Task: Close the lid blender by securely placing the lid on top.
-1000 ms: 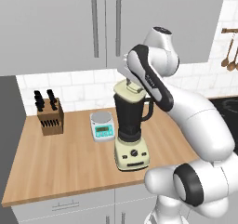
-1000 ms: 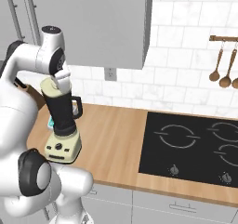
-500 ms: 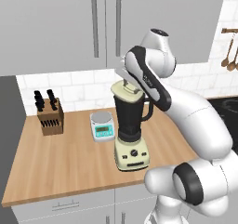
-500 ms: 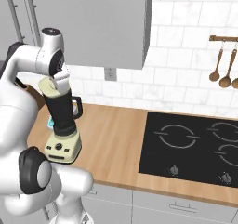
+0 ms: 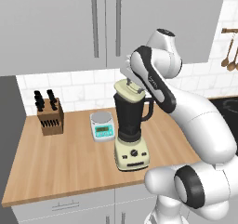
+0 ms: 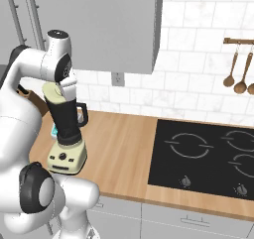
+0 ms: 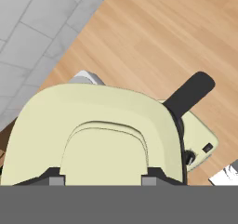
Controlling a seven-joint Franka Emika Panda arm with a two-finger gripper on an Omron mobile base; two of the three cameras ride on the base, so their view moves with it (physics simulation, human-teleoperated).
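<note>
Seating step: the lid (image 5: 127, 89) sits tilted on the top of the blender (image 5: 131, 125), near the centre of the left base frame, its left edge looking higher than its right.
Lid, hand view: the lid (image 7: 97, 135) spreads across the lower middle of the frame, its raised knob at the bottom edge between the two dark tips.
Fingers: the fingers (image 7: 52, 177) press against either side of the knob, so they look clamped on the lid (the contact itself lies right at the frame's bottom edge).
Gripper, base views: the gripper (image 5: 131, 82) comes down onto the lid from the upper right; in the right base frame the gripper (image 6: 60, 90) is at upper left, above the jar.
Blender: the dark jar stands upright on its cream base on the desk (image 5: 69, 162), handle toward the right of the left base frame; in the hand view the handle runs out to the upper right.
Progress: judged nearly done, though the lid does not look level yet.
Risk one: letting go while the lid is tilted could leave it cocked on the rim or let it slide off.
Risk two: pushing down off-centre could tip the tall jar or shove the base sideways.
Nearby: a kitchen scale (image 5: 102, 125) stands just left of the blender, a knife block (image 5: 49, 116) farther left.
</note>
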